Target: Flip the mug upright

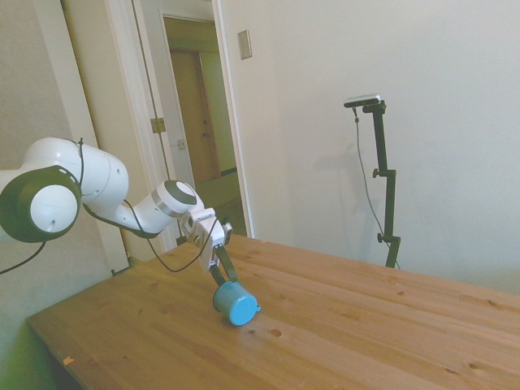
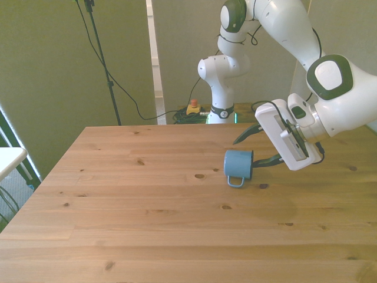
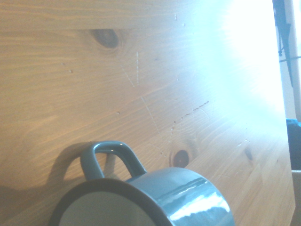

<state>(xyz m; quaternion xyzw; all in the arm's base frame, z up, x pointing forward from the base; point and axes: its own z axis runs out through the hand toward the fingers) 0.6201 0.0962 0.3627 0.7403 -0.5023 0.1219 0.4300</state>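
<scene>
Open hand beside smooth, glossy light-blue cylindrical mug (image 2: 238, 165), lying on knotty wooden table (image 2: 147, 206).

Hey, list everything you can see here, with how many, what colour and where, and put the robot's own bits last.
mug: one, light blue, tipped on its side near the table's middle, handle toward the front camera
table: one, light wood with knots, fills the lower part of each view
yellow object with a red top: one, behind the table's far edge by the robot's base
doorway: one, white frame, in the wall behind the table in the side view
arm: one, white with dark joints, reaching down to the mug
pincer: one, dark fingers, open beside the mug
</scene>
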